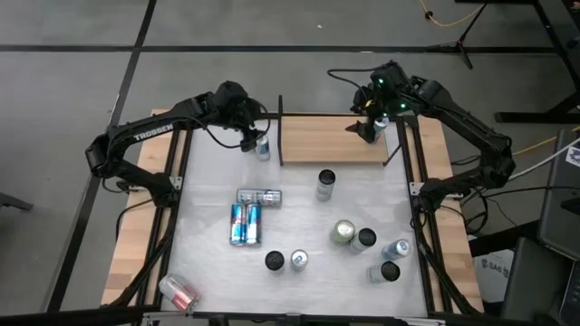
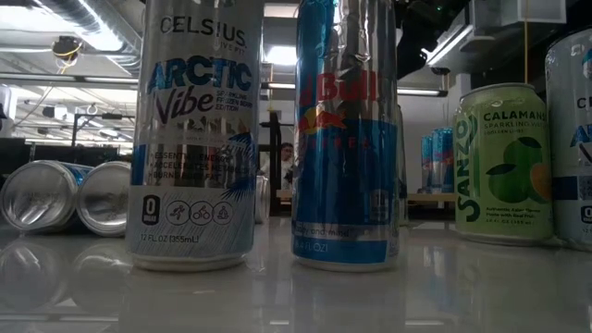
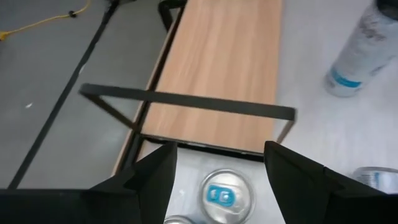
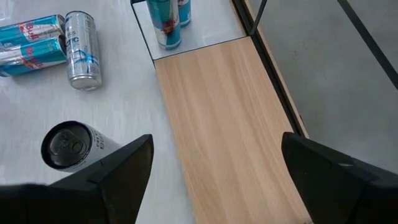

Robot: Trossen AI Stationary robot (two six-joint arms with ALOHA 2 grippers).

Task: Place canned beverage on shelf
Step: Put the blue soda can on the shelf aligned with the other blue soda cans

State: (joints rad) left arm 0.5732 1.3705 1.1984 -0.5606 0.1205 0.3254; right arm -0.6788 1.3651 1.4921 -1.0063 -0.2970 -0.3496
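One blue-topped can (image 3: 222, 194) stands between the open fingers of the left gripper (image 3: 221, 180), just beside the bare shelf (image 1: 331, 140). Right gripper (image 4: 214, 180) hovers open above the shelf, holding nothing.

- The shelf (image 4: 230, 124) in front of the right tool (image 4: 211, 180) is smooth, light wood.
- The can (image 3: 225, 194) between the left tool's fingers (image 3: 149, 180) is shiny metal.
- The table (image 1: 299, 217) is white and glossy.

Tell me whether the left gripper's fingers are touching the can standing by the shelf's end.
Apart. In the left wrist view the left gripper is open, and white tabletop shows between each finger and the blue-tabbed can, just short of the shelf.
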